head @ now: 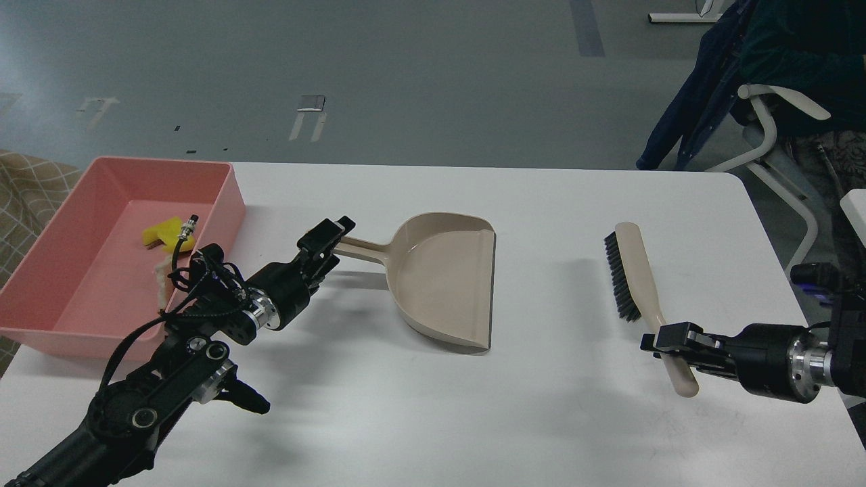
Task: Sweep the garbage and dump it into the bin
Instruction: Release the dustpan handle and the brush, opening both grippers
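The counter is a smooth white slab with a rounded far-right corner, bare over most of its near half; beyond it lies a grey floor marked with pale tape, and at the far right stands a white-framed chair draped with dark cloth; a tan checked fabric shows at the far left edge.

The bin, a shallow rectangular pink plastic tub with plain glossy walls, sits at the left edge of the counter; inside it lie the yellow sponge piece and, just near of it, the pale bread wedge, partly hidden by the cables of my left arm.

The dustpan is beige moulded plastic, rounded at the back, with a dark strip along its straight lip facing right; it rests on the counter at centre, its handle pointing left; my left end effector is closed around the tip of that handle.

Well apart to the right lies the brush, beige-backed with black bristles facing left, its handle running toward the near side; my right end effector grips that handle close to its near end, fingers pressed on either side.

Open counter separates dustpan and brush.
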`<state>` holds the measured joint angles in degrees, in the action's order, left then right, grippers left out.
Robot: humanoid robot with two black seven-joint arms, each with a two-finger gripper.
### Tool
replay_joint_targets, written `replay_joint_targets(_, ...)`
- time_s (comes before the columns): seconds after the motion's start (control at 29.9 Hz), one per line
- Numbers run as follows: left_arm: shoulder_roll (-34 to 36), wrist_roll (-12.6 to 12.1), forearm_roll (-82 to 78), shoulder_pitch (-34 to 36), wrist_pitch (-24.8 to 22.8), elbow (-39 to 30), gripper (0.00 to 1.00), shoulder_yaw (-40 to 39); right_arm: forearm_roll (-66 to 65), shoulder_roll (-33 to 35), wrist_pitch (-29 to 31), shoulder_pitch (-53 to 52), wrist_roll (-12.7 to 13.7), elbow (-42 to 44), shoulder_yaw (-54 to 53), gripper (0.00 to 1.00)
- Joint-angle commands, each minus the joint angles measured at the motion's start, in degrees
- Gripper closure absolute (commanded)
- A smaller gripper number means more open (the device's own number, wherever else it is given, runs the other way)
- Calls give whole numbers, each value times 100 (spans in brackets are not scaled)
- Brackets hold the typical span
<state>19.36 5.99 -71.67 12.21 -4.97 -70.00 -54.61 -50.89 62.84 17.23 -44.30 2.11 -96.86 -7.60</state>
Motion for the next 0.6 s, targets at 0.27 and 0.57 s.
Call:
replay_joint_targets(0.27, 331, 16, 4, -649, -21, -434, 3, -15, 0, 0, 0, 0, 0, 0, -22, 100)
replay_joint_targets(0.57, 850, 16, 48, -1001, -118, -1059, 3, -129, 0, 0, 0, 61, -26, 27, 30, 100)
